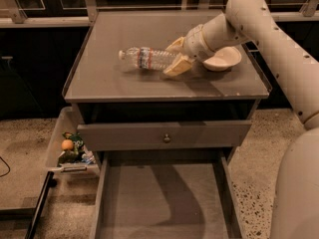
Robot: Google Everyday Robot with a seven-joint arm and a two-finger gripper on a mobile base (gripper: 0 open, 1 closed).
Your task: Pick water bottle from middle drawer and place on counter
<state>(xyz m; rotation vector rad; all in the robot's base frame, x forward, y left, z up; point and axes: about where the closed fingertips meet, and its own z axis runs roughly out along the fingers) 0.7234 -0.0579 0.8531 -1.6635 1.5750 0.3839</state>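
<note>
Lying on its side on the counter (114, 83), the water bottle (145, 58) points its white cap toward the left edge of the grey top, while its base end sits between the two pale fingers (178, 66) of the gripper (172, 57). One finger runs along the far side of the bottle and the other along the near side. The pair sit loosely around the clear ribbed plastic just behind the red-and-blue label band, leaving the cap end and the label uncovered. The bottle rests flat on the surface near the middle of the counter.

The robot's white arm (279, 49) reaches in from the right, its wrist passing over the counter's right half. Just beside the gripper, on its right, a shallow pale bowl (223, 59) stands on the counter, partly hidden by the wrist.

Below the counter, a closed drawer front (124, 136) with a small round knob (166, 138) spans the cabinet. Under it the middle drawer (159, 203) is pulled out toward the camera — a dark shadow crosses its flat grey bottom. To the cabinet's left stands a pale plastic bin (56, 138) holding colourful toys (70, 148), with speckled floor (20, 143) beside it.
</note>
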